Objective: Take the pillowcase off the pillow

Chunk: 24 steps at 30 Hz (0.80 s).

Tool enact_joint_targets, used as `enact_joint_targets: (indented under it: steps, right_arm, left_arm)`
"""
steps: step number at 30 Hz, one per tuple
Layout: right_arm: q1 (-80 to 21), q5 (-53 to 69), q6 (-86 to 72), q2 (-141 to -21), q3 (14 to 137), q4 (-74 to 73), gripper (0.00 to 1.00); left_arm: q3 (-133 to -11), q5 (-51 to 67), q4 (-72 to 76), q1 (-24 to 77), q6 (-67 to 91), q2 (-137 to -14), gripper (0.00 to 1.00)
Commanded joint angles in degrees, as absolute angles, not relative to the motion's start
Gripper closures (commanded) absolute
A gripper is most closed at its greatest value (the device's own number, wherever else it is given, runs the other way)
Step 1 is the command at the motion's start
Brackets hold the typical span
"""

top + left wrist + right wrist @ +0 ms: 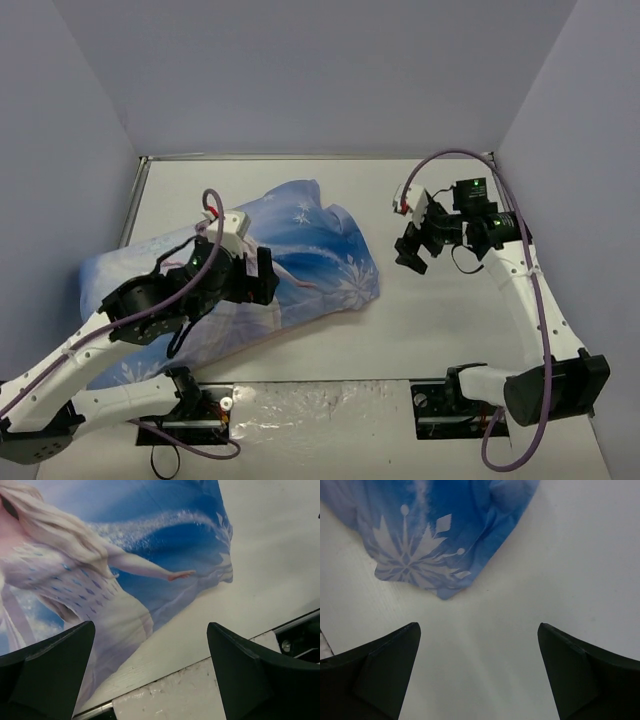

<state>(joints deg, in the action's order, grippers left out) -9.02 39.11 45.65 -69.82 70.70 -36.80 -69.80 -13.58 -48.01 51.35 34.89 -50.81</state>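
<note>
On the left half of the desk (440, 330) lies the pillowcase (300, 260), blue side up with the princess print showing, one snowflake corner (355, 285) reaching toward the desk's middle. It looks plump, so I judge the pillow is inside it and hidden; none of its white shows, and nothing of the task is done yet. Over the desk's near left part hangs the left hand (263, 275), above the case, its fingers (60, 670) spread wide and holding nothing. Over the desk's right half the right hand (412, 250) hovers clear of the cloth, also spread and empty, its camera looking at the snowflake corner. The step in hand seems to be taking a first hold. To do it well, each hand should catch thin cloth only, not the stuffing beneath: the snowflake corner looks slack and flat, so it is a fair place for the right hand to come down low and pinch. Which end of the case is open I cannot tell from these views, and that decides the pull: draw the closed end away while the other hand pins the pillow, slowly, so the cloth slides and does not bunch.
</note>
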Motion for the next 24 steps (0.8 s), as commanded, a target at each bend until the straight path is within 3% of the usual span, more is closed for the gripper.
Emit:
enact_joint_targets:
  steps: [1,4,8,11,16,19,20,22,23,24]
  right_arm:
    - [-11.3,43.7,60.6,-73.3,71.5,-48.7,0.00]
    - [-14.1,48.6,57.0,-76.8,69.4,-47.4,0.00]
    - [-19.5,49.8,35.1,-86.5,67.5,-33.4,0.00]
    - [-23.2,41.7,22.9,-88.1,65.0,-18.9,0.00]
    - [-25.6,40.9,14.6,-95.1,65.1,-10.4,0.00]
    - [-25.6,43.9,13.4,-98.2,64.5,-6.9,0.22]
    - [-25.1,46.8,13.4,-99.3,64.9,-7.1,0.53]
    - [-24.4,55.6,12.1,-98.5,65.7,-7.3,0.89]
    - [-23.4,57.8,12.0,-95.3,65.7,-7.1,1.00]
    - [-23.1,59.4,12.0,-93.2,66.0,-7.2,1.00]
  left_arm:
    - [-71.9,-32.8,-58.7,63.9,42.8,-52.6,0.06]
    - [-70.6,-41.3,-61.8,75.2,52.3,-57.3,0.06]
    - [-72.9,-50.5,-66.4,84.1,54.6,-67.2,0.06]
    - [-73.9,-55.9,-69.5,88.3,55.3,-70.7,0.05]
    - [-68.0,-55.9,-67.5,90.5,57.7,-70.9,0.00]
    - [-63.9,-56.3,-65.7,90.9,60.2,-70.5,0.00]
    - [-63.3,-56.6,-65.4,90.9,60.6,-70.5,0.00]
    - [-62.0,-57.6,-64.4,91.0,60.3,-70.6,0.00]
    - [-61.6,-57.7,-64.0,91.1,59.9,-70.7,0.00]
    - [-61.3,-57.7,-63.2,91.0,59.1,-70.7,0.00]
